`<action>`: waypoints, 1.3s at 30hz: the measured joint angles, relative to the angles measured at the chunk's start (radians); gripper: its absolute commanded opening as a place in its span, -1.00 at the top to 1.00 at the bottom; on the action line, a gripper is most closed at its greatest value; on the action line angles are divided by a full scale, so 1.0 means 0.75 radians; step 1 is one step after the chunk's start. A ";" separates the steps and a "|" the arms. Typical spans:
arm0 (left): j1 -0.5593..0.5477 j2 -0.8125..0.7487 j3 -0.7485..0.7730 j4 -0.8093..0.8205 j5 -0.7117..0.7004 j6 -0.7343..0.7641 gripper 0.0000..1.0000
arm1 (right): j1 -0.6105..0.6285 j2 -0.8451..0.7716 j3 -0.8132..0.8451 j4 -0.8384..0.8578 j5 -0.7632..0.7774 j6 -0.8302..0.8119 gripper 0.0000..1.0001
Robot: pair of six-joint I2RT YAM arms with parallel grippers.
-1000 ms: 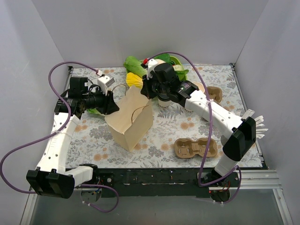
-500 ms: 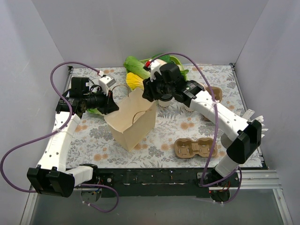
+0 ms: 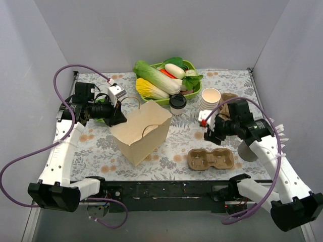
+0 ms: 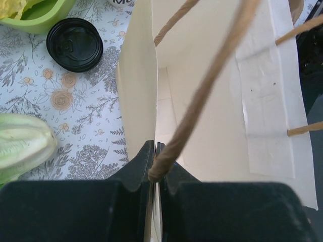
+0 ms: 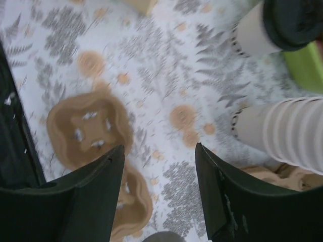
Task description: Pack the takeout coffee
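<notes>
The takeout coffee (image 3: 177, 104), a cream cup with a black lid, stands upright on the floral cloth just right of the brown paper bag (image 3: 141, 132); it also shows in the right wrist view (image 5: 262, 31), and its lid in the left wrist view (image 4: 74, 44). My left gripper (image 3: 117, 117) is shut on the bag's rim and rope handle (image 4: 155, 166), and the bag's mouth is open. My right gripper (image 3: 209, 132) is open and empty (image 5: 159, 147), hanging over bare cloth between the coffee and a cardboard cup carrier (image 3: 211, 159).
A stack of lidless paper cups (image 3: 210, 98) stands right of the coffee, with a second carrier (image 3: 231, 99) to the right of it. A green basket (image 3: 190, 65) of vegetables sits at the back. A green vegetable (image 4: 25, 147) lies under my left arm.
My right arm has pulled back from over the bag to the right side and its jaws have opened, leaving the coffee standing. My left gripper has shut on the bag's rim.
</notes>
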 measured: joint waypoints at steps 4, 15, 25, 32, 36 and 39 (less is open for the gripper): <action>0.000 0.032 0.063 -0.044 0.022 0.040 1.00 | 0.005 -0.033 -0.190 -0.155 -0.018 -0.288 -0.06; -0.009 0.056 0.110 -0.130 0.021 0.130 1.00 | 0.001 0.027 -0.442 -0.228 0.056 -0.691 -0.11; -0.051 0.052 0.113 -0.129 0.013 0.094 1.00 | 0.001 -0.008 -0.582 -0.195 0.156 -0.800 -0.18; -0.073 0.024 0.113 -0.130 0.004 0.073 1.00 | -0.001 0.020 -0.583 -0.138 0.159 -0.799 -0.07; -0.073 0.021 0.113 -0.130 0.001 0.069 1.00 | -0.003 0.049 -0.582 -0.133 0.158 -0.794 -0.04; -0.073 0.021 0.111 -0.129 0.000 0.060 1.00 | -0.003 0.060 -0.582 -0.132 0.156 -0.789 -0.02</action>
